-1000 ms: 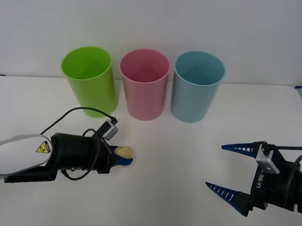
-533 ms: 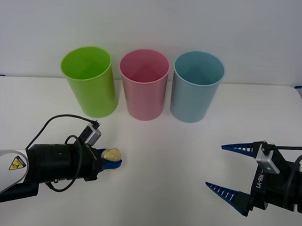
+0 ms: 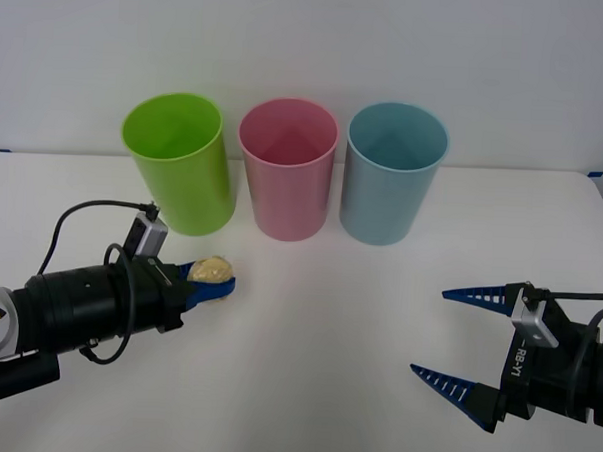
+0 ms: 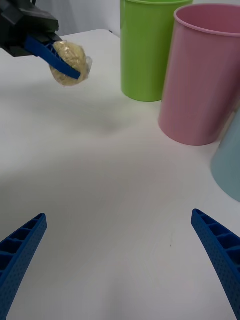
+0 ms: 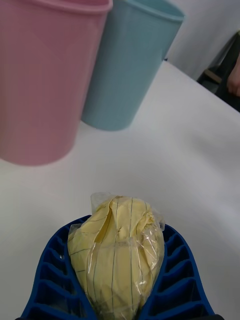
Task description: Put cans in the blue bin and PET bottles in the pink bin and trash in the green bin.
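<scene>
The left end effector (image 3: pixel 211 279) is clamped on the trash (image 3: pixel 211 269), a crumpled ball of yellow lined paper wrapped in clear film. The ball sits between the blue ribbed fingers (image 5: pixel 55 260), lifted clear of the white bench (image 3: pixel 338 318), as the right wrist view shows by the gap and faint shadow under it. It hangs toward the left side of the bench, just in front of the green bin (image 3: pixel 178 163) and below that bin's rim.

Three bins stand upright in a row along the far edge of the bench: the green one on the left, the pink bin (image 3: pixel 287 168) in the middle, the blue bin (image 3: pixel 392 173) to the right, each just beside its neighbour.

The right end effector (image 3: pixel 445 332) is held well above the bench top near the front right corner of the bench, its two blue fingers (image 4: pixel 220 250) spread wide apart and holding nothing, well apart from the bins.
</scene>
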Controlling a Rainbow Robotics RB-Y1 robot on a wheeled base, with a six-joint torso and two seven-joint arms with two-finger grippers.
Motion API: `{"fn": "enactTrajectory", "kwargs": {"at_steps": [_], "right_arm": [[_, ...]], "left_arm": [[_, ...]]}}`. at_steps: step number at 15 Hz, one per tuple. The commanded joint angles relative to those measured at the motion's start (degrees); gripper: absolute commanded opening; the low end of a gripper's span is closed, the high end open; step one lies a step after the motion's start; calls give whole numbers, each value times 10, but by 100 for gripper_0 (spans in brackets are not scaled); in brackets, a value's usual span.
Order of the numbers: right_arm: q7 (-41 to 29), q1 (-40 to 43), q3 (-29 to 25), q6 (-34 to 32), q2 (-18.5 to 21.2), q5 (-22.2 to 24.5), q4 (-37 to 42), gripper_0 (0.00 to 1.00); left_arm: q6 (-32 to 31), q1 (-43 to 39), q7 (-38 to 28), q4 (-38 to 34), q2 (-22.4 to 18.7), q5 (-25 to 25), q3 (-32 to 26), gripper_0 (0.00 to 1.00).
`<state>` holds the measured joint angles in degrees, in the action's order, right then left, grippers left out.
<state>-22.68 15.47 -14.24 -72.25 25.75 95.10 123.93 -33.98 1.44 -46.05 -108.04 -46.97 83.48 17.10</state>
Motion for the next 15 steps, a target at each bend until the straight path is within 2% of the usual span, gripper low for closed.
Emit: {"fn": "enactTrajectory", "kwargs": {"at_steps": [1,2,6,7,11,15], "right_arm": [[0,0,0,0,0,0,0,100],[0,0,0,0,0,0,0,100],[0,0,0,0,0,0,0,100],[0,0,0,0,0,0,0,100],[0,0,0,0,0,0,0,100],[0,0,0,0,0,0,0,100]], "left_arm": [[-31,-14,27,-17,8,-62,-55,0],[-31,-18,32,-24,10,-78,-66,0],[-31,-18,83,-26,29,-202,-95,0],[-28,-18,100,-27,33,-217,-104,0],[-4,-30,131,-42,45,-225,-162,0],[21,-34,127,-56,45,-241,-209,0]]}}
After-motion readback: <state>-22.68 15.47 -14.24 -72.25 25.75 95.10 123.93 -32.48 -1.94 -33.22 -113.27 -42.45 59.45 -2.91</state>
